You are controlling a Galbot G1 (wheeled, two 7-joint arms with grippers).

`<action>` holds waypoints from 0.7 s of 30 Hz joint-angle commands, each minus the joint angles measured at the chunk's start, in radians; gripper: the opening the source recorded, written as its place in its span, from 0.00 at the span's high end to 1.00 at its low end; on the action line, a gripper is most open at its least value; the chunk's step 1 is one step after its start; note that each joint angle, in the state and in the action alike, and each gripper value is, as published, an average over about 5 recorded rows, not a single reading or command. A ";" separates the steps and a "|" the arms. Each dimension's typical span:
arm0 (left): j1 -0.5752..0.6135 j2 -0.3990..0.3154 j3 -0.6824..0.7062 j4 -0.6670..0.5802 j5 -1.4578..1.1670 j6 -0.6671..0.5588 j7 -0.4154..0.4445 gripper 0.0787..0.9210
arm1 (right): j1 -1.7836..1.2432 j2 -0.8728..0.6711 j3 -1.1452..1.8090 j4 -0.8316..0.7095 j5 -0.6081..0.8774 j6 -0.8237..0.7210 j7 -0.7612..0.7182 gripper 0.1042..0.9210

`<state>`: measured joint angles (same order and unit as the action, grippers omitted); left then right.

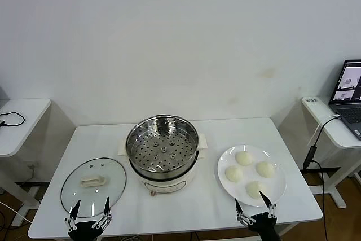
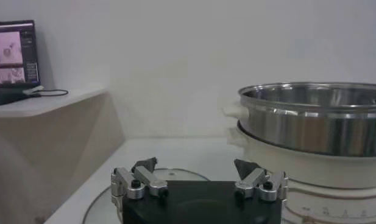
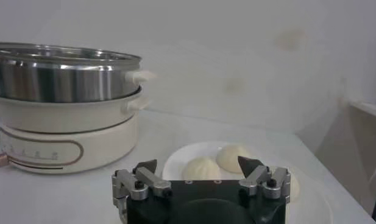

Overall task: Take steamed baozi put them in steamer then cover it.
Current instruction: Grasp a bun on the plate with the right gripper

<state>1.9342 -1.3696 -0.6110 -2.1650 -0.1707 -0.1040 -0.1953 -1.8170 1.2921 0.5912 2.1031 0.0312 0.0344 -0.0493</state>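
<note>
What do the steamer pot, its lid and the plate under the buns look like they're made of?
The steamer pot looks like polished steel: mirror-bright walls and a perforated tray, on a glossy white base, probably plastic. The lid looks like clear glass, since the table shows through it, with a metal rim and a cream handle. The plate is smooth, matte white, perhaps ceramic or melamine; I can't tell which.

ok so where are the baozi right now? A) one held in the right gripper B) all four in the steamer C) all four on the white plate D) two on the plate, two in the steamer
C: all four baozi sit on the white plate to the right of the steamer, whose perforated tray is bare, and the right gripper is open and holds nothing.
</note>
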 commanded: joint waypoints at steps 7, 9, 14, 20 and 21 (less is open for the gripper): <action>-0.040 0.006 -0.001 -0.004 0.041 0.036 0.006 0.12 | 0.067 -0.098 0.047 0.008 -0.216 -0.041 0.019 0.12; -0.062 0.007 -0.003 0.006 0.079 0.024 0.005 0.12 | 0.118 -0.159 0.070 -0.005 -0.288 -0.073 0.012 0.12; -0.098 0.013 0.001 0.026 0.145 0.015 0.011 0.12 | 0.283 -0.340 0.098 -0.072 -0.398 -0.136 -0.095 0.12; -0.114 0.009 0.017 0.034 0.193 0.002 0.022 0.12 | 0.481 -0.557 0.049 -0.177 -0.409 -0.193 -0.332 0.12; -0.116 0.008 0.020 0.035 0.200 0.000 0.023 0.12 | 0.516 -0.596 0.031 -0.202 -0.412 -0.191 -0.376 0.12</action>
<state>1.8382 -1.3658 -0.5908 -2.1359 -0.0270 -0.1038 -0.1724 -1.4360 0.8471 0.6112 1.9536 -0.2997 -0.1115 -0.3100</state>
